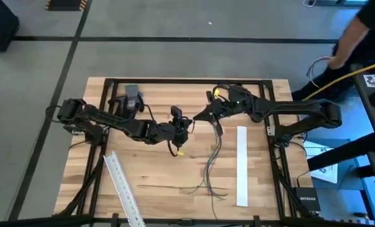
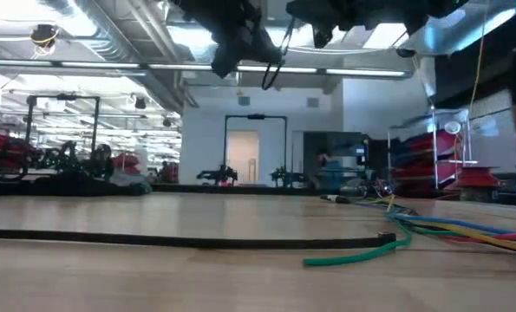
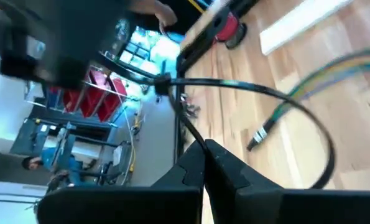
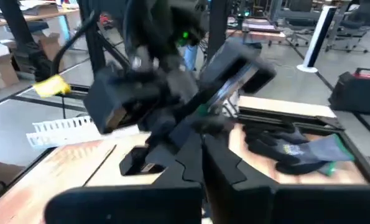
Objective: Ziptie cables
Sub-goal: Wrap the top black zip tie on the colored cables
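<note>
I see the thin dark wire cables [image 1: 211, 165] sprawled lower centre of the high view: light, limp, prone to splaying, best gripped mid-bundle. My left gripper [image 1: 186, 128] and right gripper [image 1: 198, 117] hover mid-frame, both clenched.

Both dark arms meet over the upper middle of the pale wooden worktop [image 1: 155, 170], crowding that stretch. Below them the thin dark cables [image 1: 209, 167] trail down the centre, flanked by a white plain strip [image 1: 241, 165] at right and a slotted one at lower left. Bare wood between them leaves passage.
</note>
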Motion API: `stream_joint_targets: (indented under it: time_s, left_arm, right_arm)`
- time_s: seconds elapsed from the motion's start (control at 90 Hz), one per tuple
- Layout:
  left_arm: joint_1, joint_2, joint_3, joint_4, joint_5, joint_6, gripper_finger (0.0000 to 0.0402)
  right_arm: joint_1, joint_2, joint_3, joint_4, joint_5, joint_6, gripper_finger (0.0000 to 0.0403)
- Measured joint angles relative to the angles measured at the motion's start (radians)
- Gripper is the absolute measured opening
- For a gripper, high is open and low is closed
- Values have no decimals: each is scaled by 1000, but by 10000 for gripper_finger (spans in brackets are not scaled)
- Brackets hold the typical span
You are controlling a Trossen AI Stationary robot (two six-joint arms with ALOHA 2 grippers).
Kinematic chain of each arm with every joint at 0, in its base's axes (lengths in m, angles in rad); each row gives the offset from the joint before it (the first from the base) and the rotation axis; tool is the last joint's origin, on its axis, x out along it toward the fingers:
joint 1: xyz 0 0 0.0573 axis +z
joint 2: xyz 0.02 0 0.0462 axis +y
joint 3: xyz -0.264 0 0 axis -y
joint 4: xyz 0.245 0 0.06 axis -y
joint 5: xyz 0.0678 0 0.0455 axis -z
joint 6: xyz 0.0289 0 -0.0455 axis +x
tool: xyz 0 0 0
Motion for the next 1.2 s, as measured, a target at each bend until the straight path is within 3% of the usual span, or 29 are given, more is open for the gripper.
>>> stream_joint_targets:
  time_s: [0.367,0.711,1.078,1.2]
  left_arm:
    - [0,14,-1,-88,-3,-54,0]
    - [-6,55,-1,-154,-36,-72,0]
    - [-8,51,-2,-156,-34,-103,0]
    - [-11,51,-3,-149,-34,-112,0]
  right_arm:
    - [0,-7,147,-265,54,-95,0]
    - [0,-7,240,-400,129,-121,0]
    - [2,-7,277,-462,136,-53,1]
    - [2,-12,298,-547,154,-34,27]
